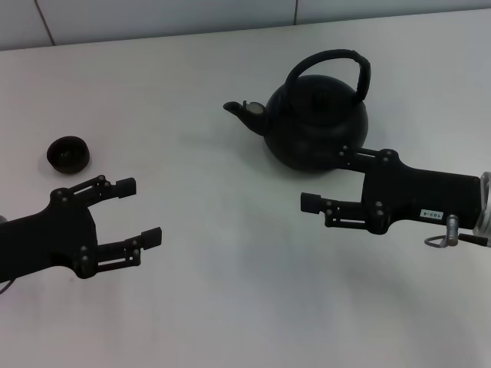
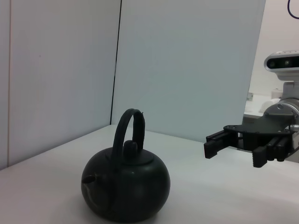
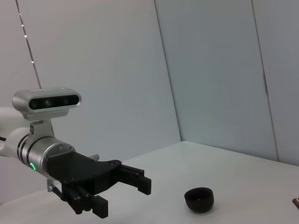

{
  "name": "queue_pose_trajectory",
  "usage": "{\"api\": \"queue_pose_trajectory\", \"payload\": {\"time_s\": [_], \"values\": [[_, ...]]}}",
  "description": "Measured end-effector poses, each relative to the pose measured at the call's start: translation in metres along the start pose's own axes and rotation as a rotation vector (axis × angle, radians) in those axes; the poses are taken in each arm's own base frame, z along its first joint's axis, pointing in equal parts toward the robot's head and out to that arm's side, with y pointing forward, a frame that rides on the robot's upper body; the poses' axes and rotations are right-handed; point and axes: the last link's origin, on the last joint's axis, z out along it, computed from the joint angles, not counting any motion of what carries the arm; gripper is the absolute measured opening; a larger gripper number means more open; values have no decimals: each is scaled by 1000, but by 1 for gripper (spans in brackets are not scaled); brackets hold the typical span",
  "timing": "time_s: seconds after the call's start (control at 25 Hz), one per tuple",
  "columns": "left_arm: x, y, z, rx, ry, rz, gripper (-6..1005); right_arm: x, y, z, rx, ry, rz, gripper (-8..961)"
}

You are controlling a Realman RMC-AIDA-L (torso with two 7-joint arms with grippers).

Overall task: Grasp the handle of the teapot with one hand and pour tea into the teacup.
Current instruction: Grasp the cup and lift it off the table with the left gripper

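Note:
The black teapot (image 1: 314,119) stands upright on the white table, its spout (image 1: 244,110) pointing to the robot's left. The arched handle (image 1: 337,57) rises over the lid; it also shows as the handle (image 2: 129,125) in the left wrist view. My right gripper (image 1: 328,176) is open and empty, raised above the table beside the pot's near right side. The left wrist view shows this right gripper (image 2: 236,151) apart from the teapot (image 2: 126,186). The small dark teacup (image 1: 67,153) sits far left. My left gripper (image 1: 142,211) is open and empty, just in front of the cup, as the left gripper (image 3: 121,196) and teacup (image 3: 199,198) show.
The white table (image 1: 230,291) runs back to a pale wall (image 1: 153,19). Nothing else stands on it.

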Motion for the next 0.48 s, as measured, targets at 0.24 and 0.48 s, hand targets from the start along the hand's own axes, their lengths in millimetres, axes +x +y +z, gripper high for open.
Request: {"api": "queue_pose_trajectory", "payload": {"time_s": [0.24,0.48], "values": [[0,0,0,1,-1,0,859,0,1,1,-4,3,0,752],[0,0,0,0,-2,1,860,1,2,1,-5,3,3,752]]}}
